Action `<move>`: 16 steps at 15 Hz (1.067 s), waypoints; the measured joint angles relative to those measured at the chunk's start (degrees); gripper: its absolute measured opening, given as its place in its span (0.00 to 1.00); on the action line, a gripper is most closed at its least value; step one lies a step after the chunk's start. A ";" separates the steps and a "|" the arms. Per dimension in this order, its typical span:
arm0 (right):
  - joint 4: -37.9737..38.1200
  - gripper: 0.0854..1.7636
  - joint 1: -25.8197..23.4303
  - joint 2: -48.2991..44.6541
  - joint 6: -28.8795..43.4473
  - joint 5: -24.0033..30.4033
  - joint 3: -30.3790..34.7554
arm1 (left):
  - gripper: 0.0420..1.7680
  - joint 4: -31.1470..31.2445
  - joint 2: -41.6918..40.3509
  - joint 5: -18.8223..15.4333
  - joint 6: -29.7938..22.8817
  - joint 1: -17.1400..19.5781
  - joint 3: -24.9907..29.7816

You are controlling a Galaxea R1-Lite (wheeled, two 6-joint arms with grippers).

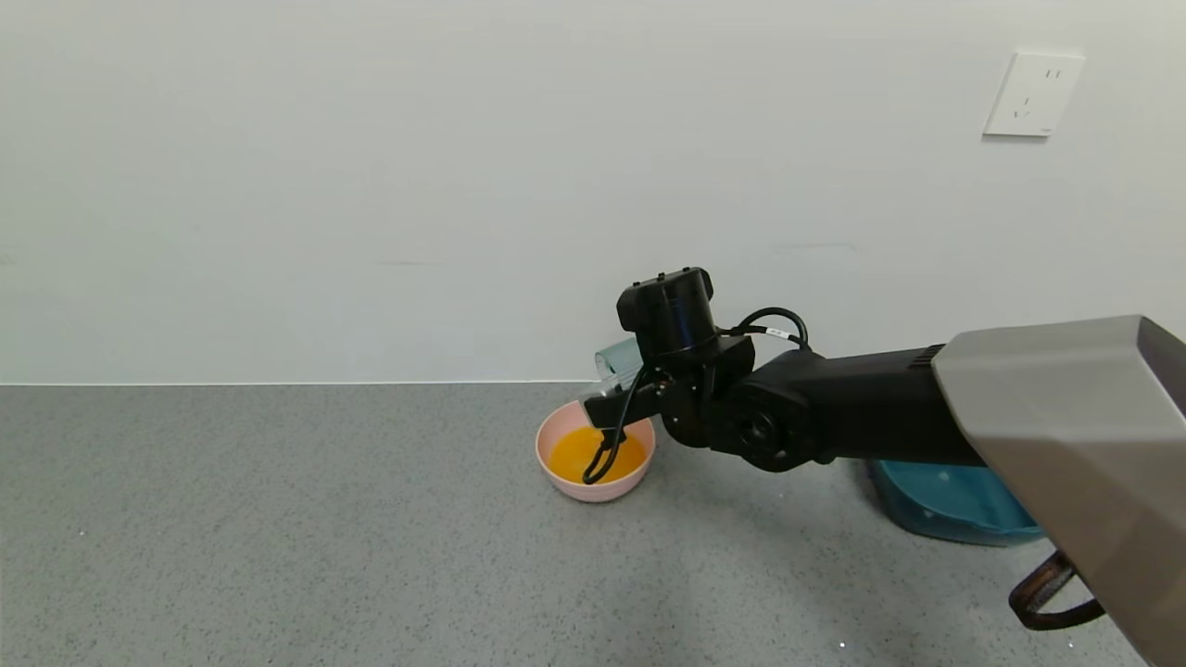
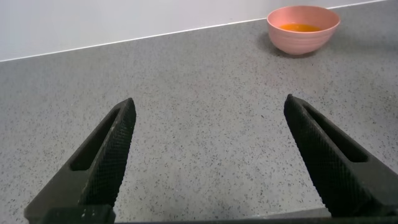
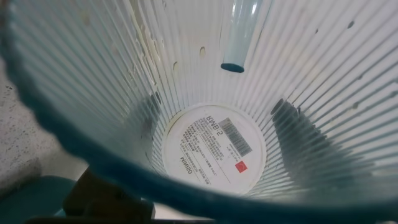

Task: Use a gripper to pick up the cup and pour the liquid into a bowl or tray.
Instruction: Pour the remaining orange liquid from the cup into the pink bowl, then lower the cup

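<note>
My right gripper (image 1: 613, 394) is shut on the translucent blue-green cup (image 1: 619, 359) and holds it tipped on its side just above the far rim of the pale pink bowl (image 1: 593, 489). The orange liquid (image 1: 567, 452) lies in the bowl. The right wrist view looks straight into the ribbed cup (image 3: 186, 68); it holds no liquid, only drops on its walls, and a label shows through its base. The fingers (image 3: 298, 134) show as dark shapes through the wall. My left gripper (image 2: 208, 124) is open and empty, well above the counter, with the bowl (image 2: 298, 42) and liquid (image 2: 303, 27) far off.
A dark teal tray (image 1: 954, 505) stands on the grey speckled counter (image 1: 278, 537) under my right arm, to the right of the bowl. A white wall runs along the counter's back edge, with a socket (image 1: 1033, 93) high up.
</note>
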 joint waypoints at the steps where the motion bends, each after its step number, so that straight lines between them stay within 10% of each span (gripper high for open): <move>1: -0.02 0.73 0.01 0.00 0.01 0.01 0.04 | 0.97 0.00 0.00 -0.02 0.00 0.00 0.00; 16: -1.38 0.73 0.00 -0.09 0.50 0.15 0.23 | 0.97 0.00 0.00 0.00 0.00 0.00 0.00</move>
